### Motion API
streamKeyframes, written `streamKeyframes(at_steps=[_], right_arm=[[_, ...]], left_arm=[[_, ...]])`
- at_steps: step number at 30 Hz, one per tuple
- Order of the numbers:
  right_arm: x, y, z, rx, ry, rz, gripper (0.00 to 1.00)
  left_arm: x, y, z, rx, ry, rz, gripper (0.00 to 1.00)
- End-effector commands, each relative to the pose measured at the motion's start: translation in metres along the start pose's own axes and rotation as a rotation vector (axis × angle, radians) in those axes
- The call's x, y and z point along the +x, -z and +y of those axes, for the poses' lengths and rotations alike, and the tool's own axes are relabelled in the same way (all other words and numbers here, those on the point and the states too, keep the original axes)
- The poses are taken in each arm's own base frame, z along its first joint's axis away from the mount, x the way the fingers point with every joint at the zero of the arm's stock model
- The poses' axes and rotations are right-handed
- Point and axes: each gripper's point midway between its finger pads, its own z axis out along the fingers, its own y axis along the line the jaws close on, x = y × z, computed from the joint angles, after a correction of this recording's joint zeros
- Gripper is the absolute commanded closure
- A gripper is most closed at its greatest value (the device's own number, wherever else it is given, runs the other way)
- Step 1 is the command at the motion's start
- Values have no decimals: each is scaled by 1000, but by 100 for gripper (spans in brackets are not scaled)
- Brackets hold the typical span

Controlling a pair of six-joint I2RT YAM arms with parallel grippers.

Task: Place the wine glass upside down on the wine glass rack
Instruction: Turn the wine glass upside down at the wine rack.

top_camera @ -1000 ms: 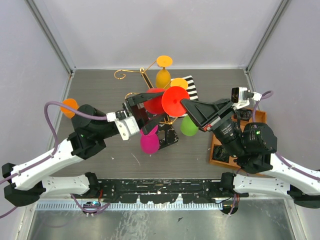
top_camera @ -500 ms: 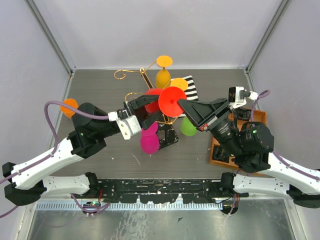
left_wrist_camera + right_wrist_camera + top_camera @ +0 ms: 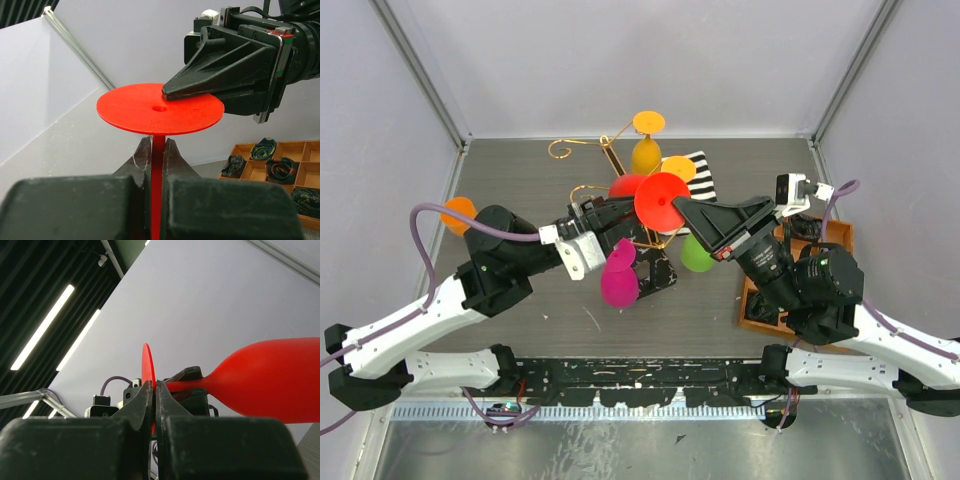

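Currently the wine glass (image 3: 160,107) is inverted, foot up, held in the air over the wine glass rack (image 3: 658,272) at the centre of the top view. Left gripper (image 3: 157,150) is clamped on its stem and right gripper (image 3: 154,390) pinches the foot's edge. It's not hung yet; seating on an arm and both releases look to be what's left.

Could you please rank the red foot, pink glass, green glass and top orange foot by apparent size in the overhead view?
1. Red foot, held high, so nearness may inflate it.
2. Pink glass.
3. Green glass.
4. Orange foot.
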Motion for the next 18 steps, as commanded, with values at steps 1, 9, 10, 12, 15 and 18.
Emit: streamKeyframes(at_steps=[1, 9, 10, 12, 15, 18], right_arm=[[-14, 4, 27, -89, -55, -30, 92], [-17, 6, 25, -85, -46, -47, 81], [-17, 6, 25, -85, -44, -48, 77], [-17, 6, 22, -77, -41, -52, 66], [-17, 7, 19, -70, -37, -57, 59], [-19, 9, 16, -61, -23, -64, 54]], left_arm=[[8, 0, 2, -9, -8, 41, 100], [13, 3, 1, -15, -7, 59, 100], [12, 4, 1, -17, -7, 59, 100], [12, 4, 2, -21, -4, 62, 100], [13, 4, 4, -31, 16, 73, 100], [13, 6, 9, -55, 53, 95, 100]])
